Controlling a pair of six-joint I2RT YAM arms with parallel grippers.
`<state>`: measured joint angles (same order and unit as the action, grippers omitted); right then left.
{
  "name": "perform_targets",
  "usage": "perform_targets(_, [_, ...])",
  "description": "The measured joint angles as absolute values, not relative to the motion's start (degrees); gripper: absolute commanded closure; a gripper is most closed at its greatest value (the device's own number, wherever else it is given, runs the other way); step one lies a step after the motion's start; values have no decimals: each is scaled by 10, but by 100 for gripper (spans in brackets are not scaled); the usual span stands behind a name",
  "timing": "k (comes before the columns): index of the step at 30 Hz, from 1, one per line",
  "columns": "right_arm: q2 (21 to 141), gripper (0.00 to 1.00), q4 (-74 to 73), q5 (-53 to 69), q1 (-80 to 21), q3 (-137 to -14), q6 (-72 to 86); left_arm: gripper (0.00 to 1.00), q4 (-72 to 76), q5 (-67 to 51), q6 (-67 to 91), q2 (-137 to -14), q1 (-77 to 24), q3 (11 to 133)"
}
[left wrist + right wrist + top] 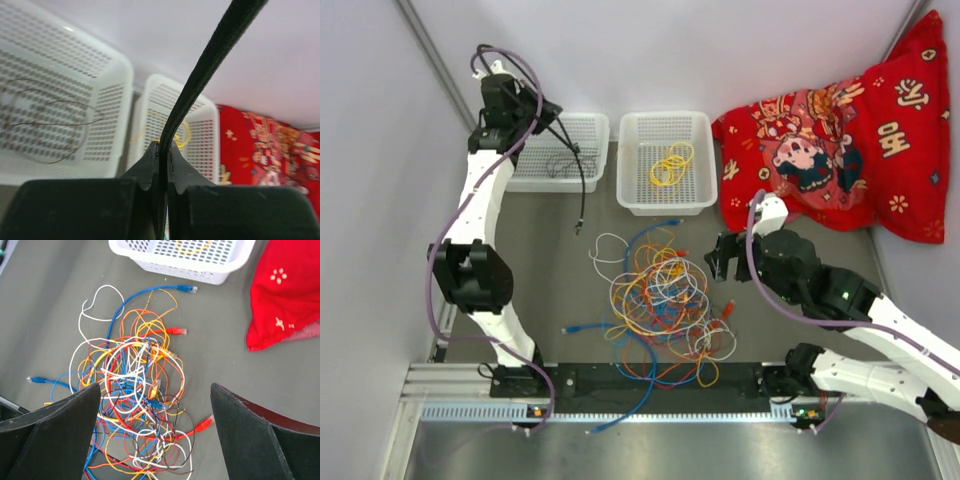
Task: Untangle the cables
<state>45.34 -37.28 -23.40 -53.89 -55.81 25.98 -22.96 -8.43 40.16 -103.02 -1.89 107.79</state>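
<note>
Pale walls are closing in a grey table (560, 215) where two robot arms are working through a heap of cables (660, 300). The left hand (542, 112), raised at the back, is pinching a black cable (200, 75) between fingers closed tight on it. The cable is hanging down from that hand past the left basket (575, 119), its plug end dangling just off the basket's near corner; whether it is touching the table cannot be told. Beneath the same hand a thin dark cable (50, 122) is lying coiled in that basket, while a yellow cable (670, 165) is lying looped in the right basket (665, 117), just to the hand's right. The right hand (155, 400) is hovering with its fingers spread wide, gripping nothing. The tangle (132, 385) of orange, white, blue, red and yellow wires is sitting below and ahead of it, framed between its fingers in the wrist view. A red patterned cloth (840, 140) is lying behind this hand. By these signs the job is looking barely begun: two cables are sitting sorted in baskets, a third is hanging in the left hand's grip, and the bulk is lying knotted, with a blue lead (145, 292) and a few plug ends poking free at the edges.
</note>
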Motion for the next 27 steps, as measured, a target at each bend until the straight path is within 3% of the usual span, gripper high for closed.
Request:
perform_targets(7, [460,10,-306,-220,-539,-558,218,100,-139,-167,435,-1020,-38,1009])
perform_targets(18, [633,14,-112,-117,-539,-695,158,100,-185,-173,397,-904,-183,929])
perform_targets(27, [702,16,0,-35,-566,-777,150,100,-211,-164,384,-847,-207,918])
